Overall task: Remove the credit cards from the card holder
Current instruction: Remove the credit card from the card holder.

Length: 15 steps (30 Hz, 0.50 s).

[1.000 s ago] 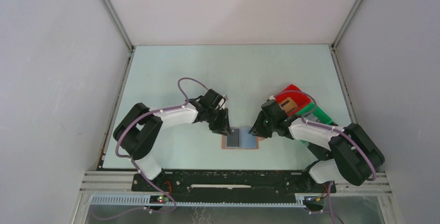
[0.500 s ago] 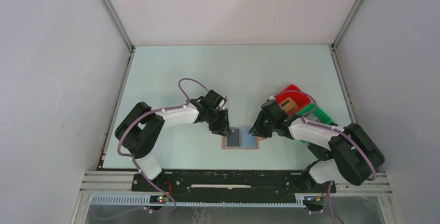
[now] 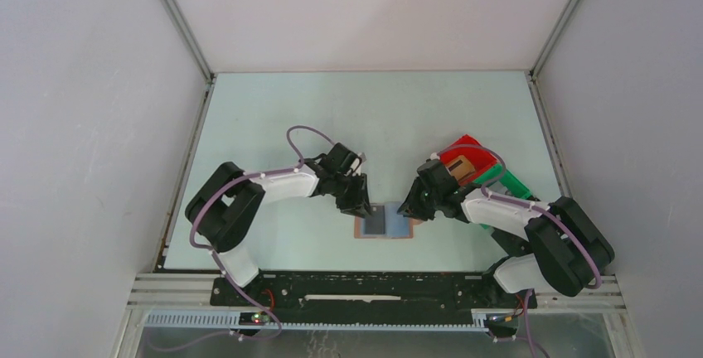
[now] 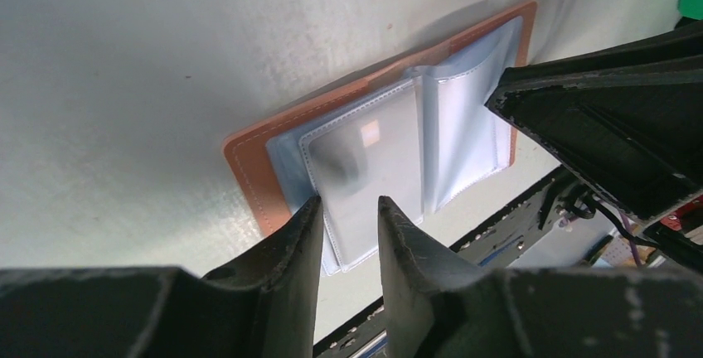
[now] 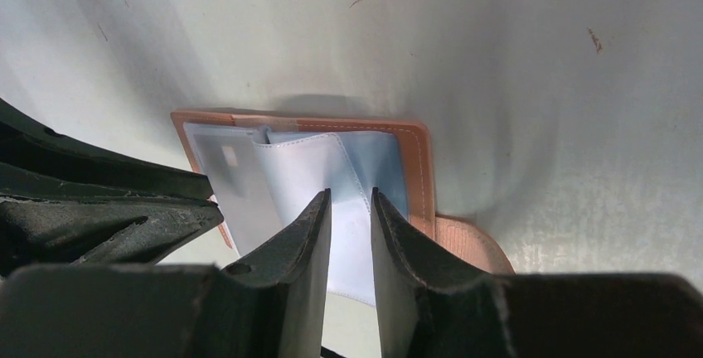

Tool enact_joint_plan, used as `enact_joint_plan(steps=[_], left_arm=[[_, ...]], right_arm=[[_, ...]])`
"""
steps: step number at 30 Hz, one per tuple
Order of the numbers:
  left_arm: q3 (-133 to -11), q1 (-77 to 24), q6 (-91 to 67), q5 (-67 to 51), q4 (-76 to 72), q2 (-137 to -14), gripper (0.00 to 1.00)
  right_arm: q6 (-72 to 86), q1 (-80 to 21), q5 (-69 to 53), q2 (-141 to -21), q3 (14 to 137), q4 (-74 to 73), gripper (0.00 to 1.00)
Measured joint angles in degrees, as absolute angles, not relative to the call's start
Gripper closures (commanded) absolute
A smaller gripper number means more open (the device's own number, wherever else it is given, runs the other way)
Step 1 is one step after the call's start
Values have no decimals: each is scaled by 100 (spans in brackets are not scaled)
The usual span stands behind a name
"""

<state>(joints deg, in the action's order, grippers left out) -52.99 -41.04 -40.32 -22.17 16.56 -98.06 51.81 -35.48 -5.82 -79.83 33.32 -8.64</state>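
The card holder (image 3: 385, 222) lies open on the table: a tan cover with blue-grey clear sleeves. A grey card (image 4: 365, 155) with a small orange mark sits in one sleeve, and it also shows in the right wrist view (image 5: 236, 176). My left gripper (image 3: 358, 205) is at the holder's left edge, its jaws a narrow gap apart over that sleeve (image 4: 350, 213). My right gripper (image 3: 412, 209) is at the holder's right edge, its jaws a narrow gap apart over the other sleeve (image 5: 350, 205). The holder's side tab (image 5: 468, 242) lies by the right finger. Neither gripper holds a card.
A red bin (image 3: 461, 157) with a brown item inside and a green bin (image 3: 510, 182) stand just behind my right arm. The table's near edge and black rail (image 3: 373, 287) run close below the holder. The two grippers are close together over the holder.
Almost nothing has changed. My left gripper has edged very slightly toward the holder, and my right gripper and the holder have stayed put.
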Motion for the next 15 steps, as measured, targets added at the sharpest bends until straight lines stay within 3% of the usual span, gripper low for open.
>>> enact_joint_plan(steps=[15], left_arm=[[-5288,-4101,-4322,-2731,1179,-9865,65]], right_arm=[[5181,-3573,-561,-7983,3332,-878,67]])
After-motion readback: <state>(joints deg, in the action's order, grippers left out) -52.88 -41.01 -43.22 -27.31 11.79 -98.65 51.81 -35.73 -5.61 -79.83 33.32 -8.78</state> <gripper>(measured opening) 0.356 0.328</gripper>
